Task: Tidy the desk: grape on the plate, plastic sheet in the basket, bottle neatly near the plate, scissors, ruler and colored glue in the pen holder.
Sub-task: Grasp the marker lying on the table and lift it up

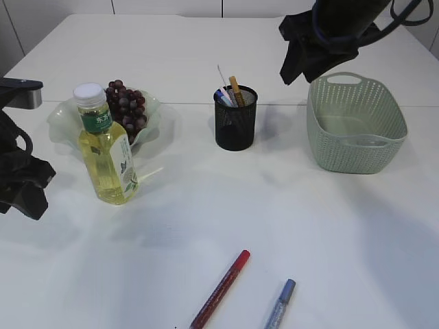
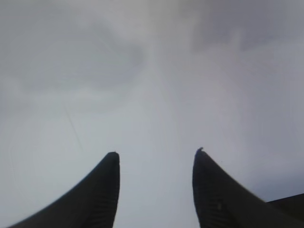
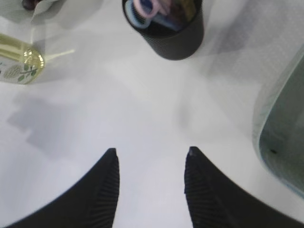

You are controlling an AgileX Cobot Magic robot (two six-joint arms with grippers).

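Dark grapes point(image 1: 127, 110) lie on the pale green plate point(image 1: 63, 122) at the back left. The yellow-green bottle point(image 1: 106, 147) stands upright just in front of the plate. The black mesh pen holder point(image 1: 235, 122) holds several items, among them pink and blue scissors handles point(image 3: 149, 9) and a brownish stick; ruler and glue I cannot tell apart. Something clear that may be the plastic sheet point(image 1: 357, 139) lies in the green basket point(image 1: 384, 103). My left gripper point(image 2: 156, 152) hangs open over bare table near the left edge point(image 1: 27, 195). My right gripper point(image 3: 151, 151) point(image 1: 296, 65) is open and empty, raised beside the basket.
A red pen-like stick point(image 1: 221, 289) and a blue one point(image 1: 280, 305) lie near the table's front edge. The basket's rim point(image 3: 273, 118) is close on the right of my right gripper, and the pen holder point(image 3: 178, 38) is ahead of it.
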